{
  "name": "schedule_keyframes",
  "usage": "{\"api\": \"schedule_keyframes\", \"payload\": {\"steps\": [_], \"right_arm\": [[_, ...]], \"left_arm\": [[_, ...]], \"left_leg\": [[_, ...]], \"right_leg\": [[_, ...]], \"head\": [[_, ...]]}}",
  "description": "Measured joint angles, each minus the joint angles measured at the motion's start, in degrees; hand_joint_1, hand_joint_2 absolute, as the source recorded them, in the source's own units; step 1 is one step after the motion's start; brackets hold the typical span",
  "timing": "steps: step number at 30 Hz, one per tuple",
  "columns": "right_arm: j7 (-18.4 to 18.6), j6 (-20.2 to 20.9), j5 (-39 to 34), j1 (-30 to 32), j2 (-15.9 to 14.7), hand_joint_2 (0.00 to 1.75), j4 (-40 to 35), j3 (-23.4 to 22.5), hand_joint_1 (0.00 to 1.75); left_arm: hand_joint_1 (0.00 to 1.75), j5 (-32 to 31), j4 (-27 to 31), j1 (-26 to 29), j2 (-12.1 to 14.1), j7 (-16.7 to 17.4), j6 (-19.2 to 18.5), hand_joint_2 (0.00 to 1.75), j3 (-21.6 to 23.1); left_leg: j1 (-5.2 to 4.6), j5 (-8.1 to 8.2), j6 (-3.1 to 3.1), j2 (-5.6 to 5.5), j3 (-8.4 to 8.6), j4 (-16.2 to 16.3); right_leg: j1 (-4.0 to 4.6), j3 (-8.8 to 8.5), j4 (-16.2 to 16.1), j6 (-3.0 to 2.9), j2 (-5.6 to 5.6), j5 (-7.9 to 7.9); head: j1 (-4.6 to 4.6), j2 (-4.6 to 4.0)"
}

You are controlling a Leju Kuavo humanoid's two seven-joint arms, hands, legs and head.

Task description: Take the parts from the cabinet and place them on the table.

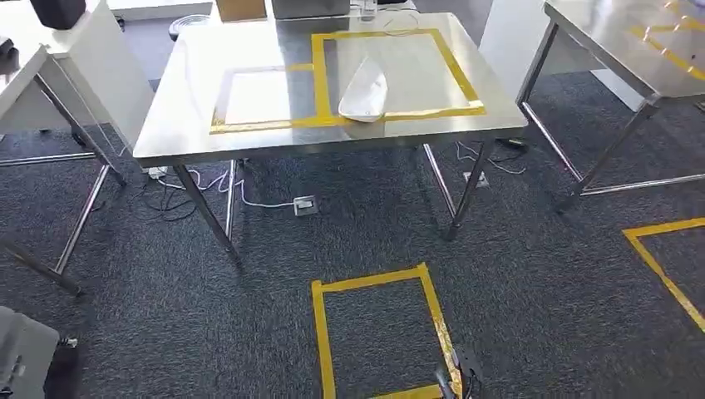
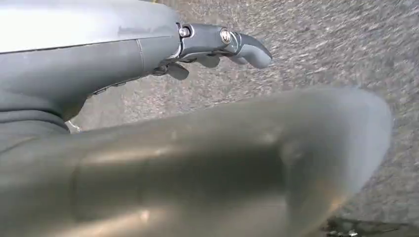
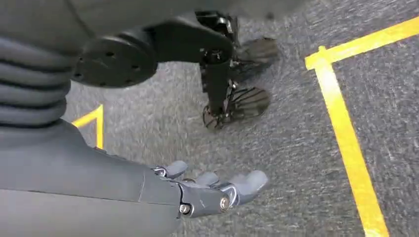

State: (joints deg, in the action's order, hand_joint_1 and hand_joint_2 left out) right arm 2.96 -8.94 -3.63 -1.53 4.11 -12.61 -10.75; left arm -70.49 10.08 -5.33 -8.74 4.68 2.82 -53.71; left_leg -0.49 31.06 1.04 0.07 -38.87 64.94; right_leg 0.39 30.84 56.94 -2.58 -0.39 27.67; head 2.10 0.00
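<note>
One white part (image 1: 364,91) already lies on the bench (image 1: 249,141), upper centre, across the yellow tape. Your left hand (image 2: 217,47) and right hand (image 3: 212,190) hang released, holding nothing. Turn squarely to the cabinet before reaching for another part.

Big blurry grey thing (image 2: 237,163) hogs the lower left-wrist frame, maybe the thumb; second table (image 1: 640,41) is cropped upper right.

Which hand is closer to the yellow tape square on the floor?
Right. The right hand hangs over carpet close beside the yellow tape square. The left hand hangs well off to its left, over plain carpet.
</note>
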Motion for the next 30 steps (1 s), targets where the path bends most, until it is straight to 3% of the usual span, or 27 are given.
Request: {"api": "schedule_keyframes", "payload": {"steps": [1,2,3,4,5,6,7,8,9,12,13,14,16,17,18,19,20,21,22,23,24,27,28,29,30], "right_arm": [[-1.04,0.55,0.02,-0.03,0.0,1.75,0.22,0.0,0.0],[-1.85,1.03,0.02,-0.08,0.0,1.75,0.37,0.0,0.0],[-2.33,1.41,0.11,-0.25,0.0,1.75,0.55,0.0,0.0],[-2.61,1.82,0.37,-0.48,0.0,1.75,0.72,0.02,0.0],[-2.52,2.13,0.64,-0.88,0.04,1.75,0.77,0.0,0.0],[-2.19,2.28,1.05,-1.51,0.15,1.75,0.87,0.02,0.0],[-1.05,2.28,1.85,-2.37,0.18,1.75,1.05,0.02,0.0],[-0.2,2.28,2.62,-3.07,0.17,1.75,1.07,0.06,0.0],[0.63,2.28,3.35,-3.83,0.31,1.75,1.12,0.22,0.0],[2.11,2.78,5.4,-5.56,0.48,1.75,1.33,1.36,0.0],[2.7,3.0,6.21,-5.71,0.48,1.75,1.69,1.95,0.0],[3.18,3.04,6.69,-5.72,0.5,1.75,1.73,2.45,0.0],[4.6,2.6,8.05,-5.7,0.72,1.75,1.82,3.56,0.0],[5.26,2.15,8.57,-5.67,0.77,1.75,1.86,4.16,0.0],[5.56,1.78,8.92,-5.51,0.76,1.75,1.99,4.63,0.0],[5.58,1.64,8.94,-5.32,0.76,1.75,2.1,4.92,0.0],[5.54,1.45,8.9,-5.05,0.76,1.75,2.17,5.23,0.0],[5.45,1.23,8.72,-4.77,0.76,1.75,2.17,5.38,0.0],[5.43,1.05,8.52,-4.55,0.76,1.75,2.17,5.38,0.0],[5.45,0.94,8.13,-4.39,0.74,1.75,2.17,5.38,0.0],[5.45,0.92,7.93,-4.17,0.74,1.75,2.17,5.4,0.0],[5.63,0.9,7.45,-3.3,0.74,1.75,2.36,5.38,0.0],[5.61,0.9,7.19,-3.13,0.74,0.0,2.45,5.38,0.0],[5.39,0.9,6.86,-3.1,0.72,0.0,2.45,5.38,0.0],[4.93,1.03,6.21,-3.02,0.66,0.0,2.45,5.33,0.0]], "left_arm": [[0.0,-0.29,0.0,-0.23,0.0,0.02,0.0,0.0,0.31],[0.0,-0.35,0.0,-0.59,0.0,0.07,0.0,0.0,0.49],[0.0,-0.29,0.0,-0.9,0.0,0.07,0.0,0.0,0.53],[0.0,0.02,0.0,-1.1,0.0,0.04,0.0,0.0,0.55],[0.0,0.26,0.0,-1.26,0.0,0.04,0.0,0.0,0.55],[0.0,0.37,0.0,-1.43,0.0,0.07,-0.02,0.0,0.55],[0.0,0.37,0.0,-1.73,-0.02,0.22,-0.11,0.0,0.55],[0.0,0.35,0.0,-2.17,-0.37,0.5,-0.33,0.0,0.62],[0.0,0.35,0.07,-2.28,-0.37,0.61,-0.42,0.0,0.77],[0.0,1.09,0.02,-2.19,-0.53,0.94,-0.33,0.0,0.97],[0.0,1.66,-0.02,-2.12,-0.72,1.0,-0.22,0.0,0.97],[0.0,2.07,0.0,-2.12,-0.68,0.98,-0.17,0.0,0.97],[0.0,2.69,0.02,-2.09,-0.64,0.98,-0.18,0.0,0.94],[0.0,2.71,0.02,-2.02,-0.63,1.05,-0.2,0.0,0.94],[0.0,2.77,0.02,-1.92,-0.61,1.2,-0.28,0.0,0.94],[0.0,2.77,0.02,-1.79,-0.53,1.27,-0.42,0.0,0.94],[0.0,2.77,0.02,-1.68,-0.42,1.33,-0.46,0.0,0.94],[0.0,2.84,0.02,-1.63,-0.37,1.33,-0.48,0.0,0.94],[0.0,3.15,0.02,-1.65,-0.35,1.33,-0.52,0.0,0.94],[0.0,3.34,0.02,-1.68,-0.35,1.35,-0.57,0.0,0.94],[0.0,3.75,0.02,-1.65,-0.35,1.38,-0.59,0.0,0.94],[0.0,3.95,0.02,-1.53,-0.29,1.27,-0.59,0.0,0.92],[0.0,3.97,0.04,-1.41,-0.18,0.96,-0.59,0.0,0.92],[0.0,4.11,0.04,-1.26,0.11,0.7,-0.5,1.75,0.9],[0.0,4.39,0.02,-1.17,0.09,0.37,-0.24,1.75,0.9]], "left_leg": [[0.24,3.26,0.41,0.0,-0.7,4.08],[0.43,5.21,0.77,0.0,-1.19,8.02],[0.61,5.21,1.03,0.01,-1.0,10.55],[0.78,3.6,1.24,0.01,0.02,10.96],[0.95,1.33,1.44,0.0,1.95,9.41],[1.15,-0.65,1.62,0.01,4.96,5.95],[1.37,-1.06,1.81,0.01,8.83,1.1],[1.44,1.95,2.03,-0.12,12.41,-4.65],[0.84,2.71,0.92,-0.47,13.72,-6.59],[0.58,1.46,-0.93,-0.16,12.05,-6.37],[0.97,0.58,-1.6,0.2,11.38,-6.55],[0.95,-0.21,-2.09,0.23,10.48,-6.56],[0.89,-1.79,-2.45,0.2,8.46,-6.51],[0.78,-2.59,-2.44,0.21,7.78,-6.43],[0.72,-3.36,-2.4,0.25,6.63,-6.28],[0.68,-4.16,-2.34,0.25,5.54,-6.05],[0.68,-4.8,-2.19,0.26,4.45,-5.84],[0.68,-5.27,-2.01,0.27,3.63,-5.66],[0.67,-5.74,-1.83,0.27,3.01,-5.49],[0.68,-6.21,-1.64,0.3,2.69,-5.4],[0.52,-6.73,-1.17,0.29,2.41,-5.34],[0.82,-8.42,-0.06,0.34,2.46,-6.28],[0.59,-8.33,0.35,0.38,2.19,-6.42],[0.83,-6.76,0.46,0.11,1.43,-5.45],[0.87,-3.41,0.58,0.05,0.6,-2.94]], "right_leg": [[-0.08,0.94,0.1,0.1,-0.02,-0.75],[-0.12,1.98,0.2,0.19,-0.13,-1.49],[-0.2,3.08,0.38,0.33,-0.26,-2.24],[-0.34,4.17,0.62,0.51,-0.38,-2.89],[-0.49,5.0,0.89,0.71,-0.43,-3.52],[-0.69,6.16,1.22,1.01,-0.4,-4.19],[-0.83,7.15,1.72,1.34,-0.29,-4.86],[-0.66,7.81,2.21,1.79,-0.2,-5.32],[-0.68,7.96,2.4,2.22,-0.22,-5.84],[-0.86,7.94,1.4,3.36,-0.14,-7.92],[-1.06,8.26,1.67,3.65,-0.05,-7.61],[-1.11,8.96,3.23,3.94,-0.01,-4.14],[-1.17,10.79,10.74,4.41,0.0,3.72],[-1.15,11.55,15.23,4.5,0.02,6.27],[-1.13,11.64,18.53,4.49,0.05,6.86],[-1.1,10.72,19.58,4.4,0.07,5.46],[-1.05,8.71,18.26,4.26,0.07,3.18],[-1.01,5.64,14.76,4.02,0.07,1.47],[-0.93,1.78,9.86,3.67,0.09,0.75],[-0.8,-1.87,4.41,3.09,0.17,2.58],[-0.45,-4.0,0.22,2.68,0.22,4.12],[0.02,-3.07,0.58,1.75,0.22,2.99],[-0.61,-2.6,-0.29,1.23,0.04,2.33],[-0.64,-2.1,-0.58,0.87,-0.06,1.7],[-0.67,-1.42,-0.58,0.33,0.04,1.04]], "head": [[0.0,0.0],[0.02,0.0],[0.02,0.0],[0.04,0.0],[0.02,0.0],[0.02,0.0],[0.0,0.0],[-0.02,0.0],[0.17,-0.02],[-0.02,-0.02],[-0.33,-0.02],[-0.2,0.0],[-0.18,0.0],[-0.2,0.0],[-0.2,0.0],[-0.18,0.0],[-0.18,0.0],[-0.18,0.0],[-0.18,0.0],[-0.18,0.0],[-0.26,0.0],[-0.02,0.0],[-0.11,0.0],[-0.11,0.0],[-0.44,0.0]]}}
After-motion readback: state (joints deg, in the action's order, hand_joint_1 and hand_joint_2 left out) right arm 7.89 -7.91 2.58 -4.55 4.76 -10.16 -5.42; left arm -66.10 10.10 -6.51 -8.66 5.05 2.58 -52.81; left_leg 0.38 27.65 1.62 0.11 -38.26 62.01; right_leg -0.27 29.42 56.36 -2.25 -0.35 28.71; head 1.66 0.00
